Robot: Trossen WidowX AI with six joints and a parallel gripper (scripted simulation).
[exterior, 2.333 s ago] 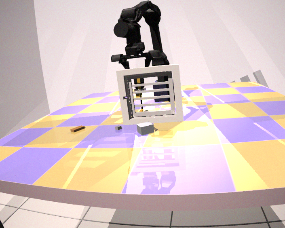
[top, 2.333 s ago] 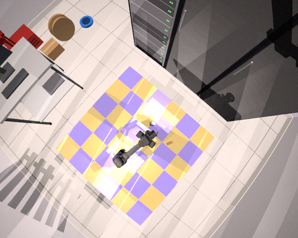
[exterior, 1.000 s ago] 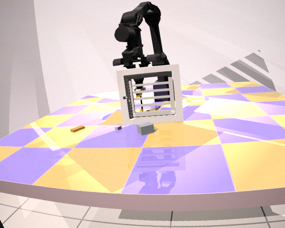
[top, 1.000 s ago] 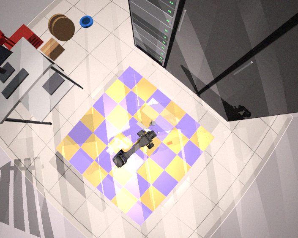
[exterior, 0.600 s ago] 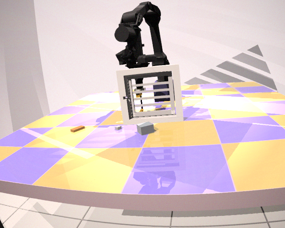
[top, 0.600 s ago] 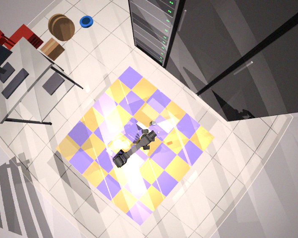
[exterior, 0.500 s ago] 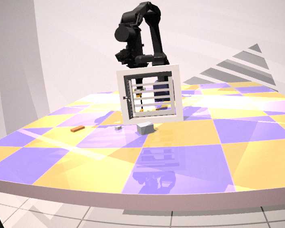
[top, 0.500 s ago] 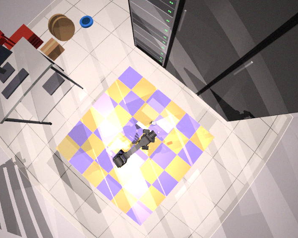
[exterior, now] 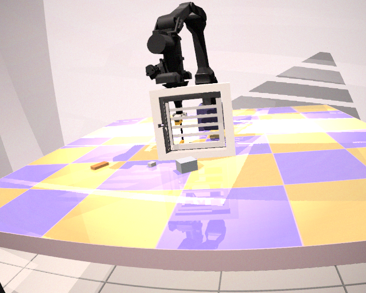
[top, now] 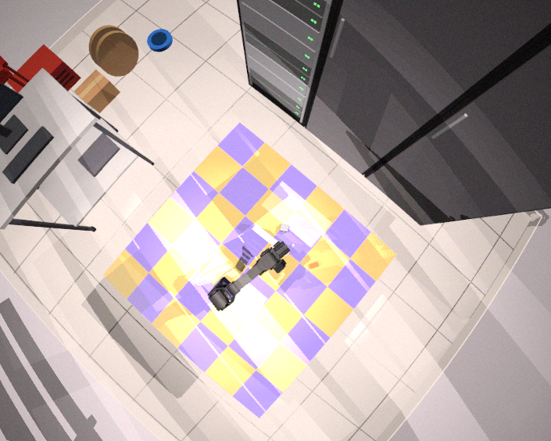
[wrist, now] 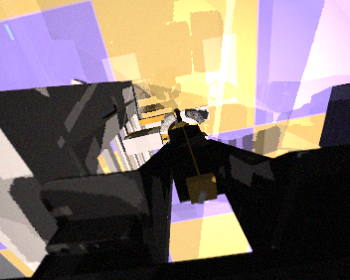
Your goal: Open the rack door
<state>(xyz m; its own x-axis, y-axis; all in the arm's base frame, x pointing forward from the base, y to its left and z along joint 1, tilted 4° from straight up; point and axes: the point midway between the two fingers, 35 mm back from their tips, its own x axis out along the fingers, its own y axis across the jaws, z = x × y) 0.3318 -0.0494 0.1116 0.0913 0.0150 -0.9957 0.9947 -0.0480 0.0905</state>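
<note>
The white rack frame [exterior: 154,108] [top: 264,234] stands upright on the table. Its slatted door [exterior: 202,146] appears closed within it. The orange upright handle [exterior: 177,121] [wrist: 202,189] is on the robot's side of the door, seen through the slats in the exterior view. My gripper [exterior: 178,110] [wrist: 188,147] points down and is shut on the handle; the black fingers cover most of it, and its near end shows in the wrist view. The frame and slats run obliquely at the left of the wrist view, so the gripper is strongly turned relative to the door. The handle's exact angle is hard to read.
A grey block [exterior: 186,165] [top: 284,228] stands close behind the frame, on the side away from the robot. A small grey cube [exterior: 151,164] lies beside it. An orange block [exterior: 99,165] [top: 313,264] lies farther off. The arm arches high above the table [exterior: 91,204].
</note>
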